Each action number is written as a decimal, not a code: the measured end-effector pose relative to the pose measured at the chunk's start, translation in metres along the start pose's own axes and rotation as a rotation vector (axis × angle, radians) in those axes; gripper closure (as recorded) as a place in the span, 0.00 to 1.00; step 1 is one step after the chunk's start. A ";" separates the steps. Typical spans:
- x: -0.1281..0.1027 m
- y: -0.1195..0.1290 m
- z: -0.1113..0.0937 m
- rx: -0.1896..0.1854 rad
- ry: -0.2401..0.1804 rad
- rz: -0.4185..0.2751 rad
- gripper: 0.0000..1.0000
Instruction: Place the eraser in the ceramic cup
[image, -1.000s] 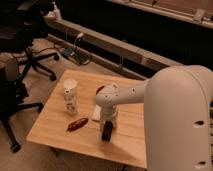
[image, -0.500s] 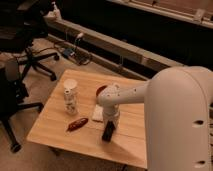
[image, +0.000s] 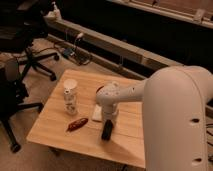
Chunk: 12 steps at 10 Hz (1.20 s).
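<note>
The ceramic cup is a tall white cylinder with faint dark markings, standing upright at the left of the wooden table. The eraser is a flat black block near the table's front middle, right of the cup. My gripper reaches down from the big white arm and sits right at the eraser's upper end. The red bowl is mostly hidden behind the arm's wrist.
A small red pepper-like item lies in front of the cup. A white flat pad lies partly under the wrist. Black office chairs stand to the left. A long ledge with cables runs behind the table.
</note>
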 end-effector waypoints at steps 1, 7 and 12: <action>-0.003 0.005 -0.008 -0.010 -0.014 -0.008 1.00; -0.038 0.062 -0.139 -0.086 -0.274 -0.114 1.00; -0.088 0.107 -0.276 -0.064 -0.523 -0.218 1.00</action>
